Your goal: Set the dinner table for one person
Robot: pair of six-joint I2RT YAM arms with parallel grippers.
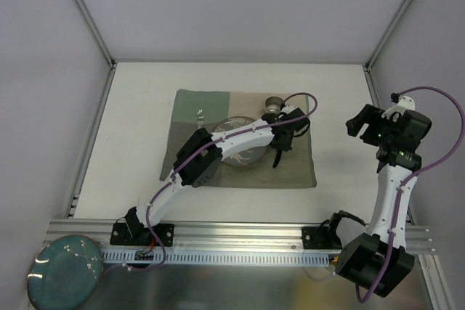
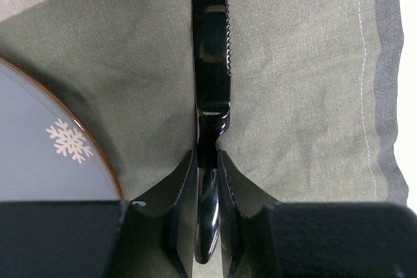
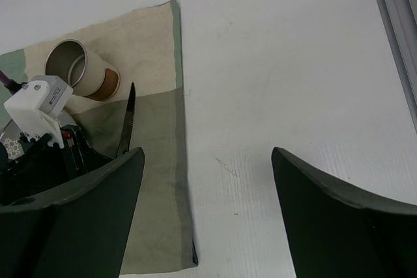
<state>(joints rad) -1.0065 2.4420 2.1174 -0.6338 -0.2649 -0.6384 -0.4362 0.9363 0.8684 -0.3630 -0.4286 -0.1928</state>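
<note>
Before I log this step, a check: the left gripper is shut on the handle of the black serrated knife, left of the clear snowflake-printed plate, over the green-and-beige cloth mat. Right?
Wrong on one point: the black serrated knife is right of the clear snowflake-printed plate, not left; the left wrist view shows it. The left gripper is shut on its handle, over the green-and-beige cloth mat.

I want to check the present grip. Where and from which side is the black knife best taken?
Probably the slim handle of the knife, from above, fingers across its width, as the left gripper does now. The blade is serrated on one edge, and the plate lies close on the other side.
</note>
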